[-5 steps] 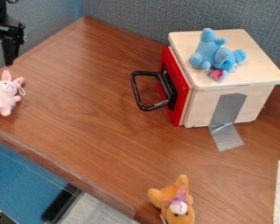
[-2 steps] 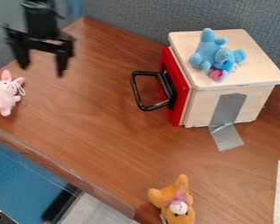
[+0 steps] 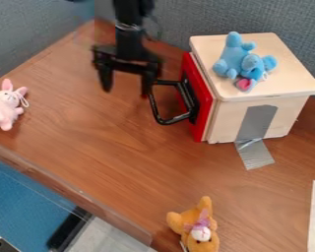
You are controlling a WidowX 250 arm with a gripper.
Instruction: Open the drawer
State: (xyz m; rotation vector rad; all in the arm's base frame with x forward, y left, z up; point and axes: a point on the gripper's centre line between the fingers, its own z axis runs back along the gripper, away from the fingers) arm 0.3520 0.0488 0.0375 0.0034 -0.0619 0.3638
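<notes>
Drawer (image 3: 200, 129): red front on the box's left side in the view, lying close against the wood
Handle (image 3: 173, 119): black loop, jutting left from the drawer front
Gripper (image 3: 126, 87): left of the box, over the desk — 2 fingers apart, with nothing between them; the right-hand finger in the view overlaps the handle's upper corner, contact hard to tell
Box (image 3: 222, 118): pale wood, upright
Blue toy (image 3: 235, 55): on top of the box
Tape (image 3: 257, 120): grey, running down the box's near side onto the desk
Orange toy (image 3: 190, 221): well below the box in the view
Pink toy (image 3: 4, 106): well left of the box
Desk (image 3: 108, 142): brown wood, under the box
Divider (image 3: 176, 19): grey, behind the box
</notes>
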